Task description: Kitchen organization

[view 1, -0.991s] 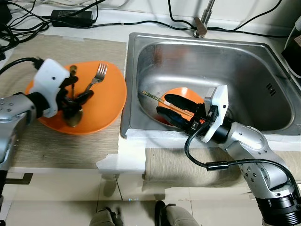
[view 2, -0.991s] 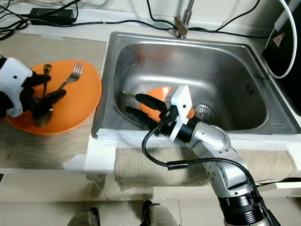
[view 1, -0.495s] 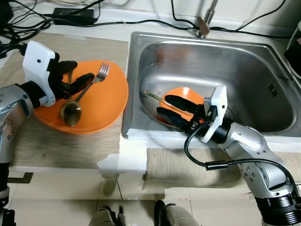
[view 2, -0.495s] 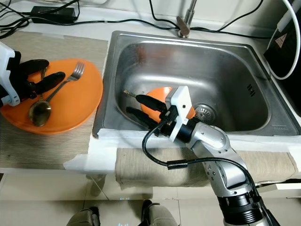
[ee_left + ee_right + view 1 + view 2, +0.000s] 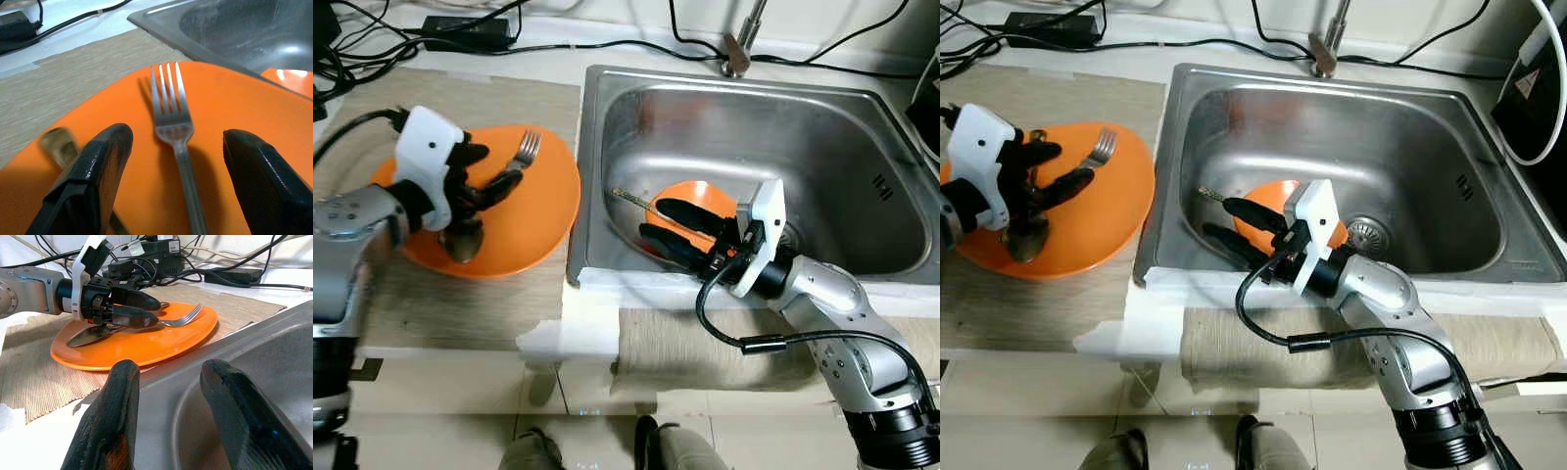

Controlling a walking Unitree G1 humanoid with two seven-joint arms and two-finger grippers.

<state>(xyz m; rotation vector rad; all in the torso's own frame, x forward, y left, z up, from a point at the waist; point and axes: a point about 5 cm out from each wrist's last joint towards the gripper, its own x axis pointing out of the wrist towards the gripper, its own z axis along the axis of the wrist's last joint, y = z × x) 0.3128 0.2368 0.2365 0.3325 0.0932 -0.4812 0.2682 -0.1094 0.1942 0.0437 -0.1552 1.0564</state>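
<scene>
Steel sink (image 5: 822, 147) was set in the tabletop (image 5: 372, 294); a large orange plate (image 5: 524, 230) sat on the tabletop just left of it. A smaller orange dish (image 5: 680, 191) and a thin stick-like utensil (image 5: 626, 199) lay in the basin. Right end effector (image 5: 671, 227) hung above the sink over that dish, fingers spread, holding nothing. Left end effector (image 5: 171, 181) was over the plate, fingers spread to either side of the fork (image 5: 173, 132); spoon (image 5: 462, 240) lay alongside. Fork looked light, stiff, slick metal lying flat; best pinched across the narrow handle, likely to slide on the glossy plate.
</scene>
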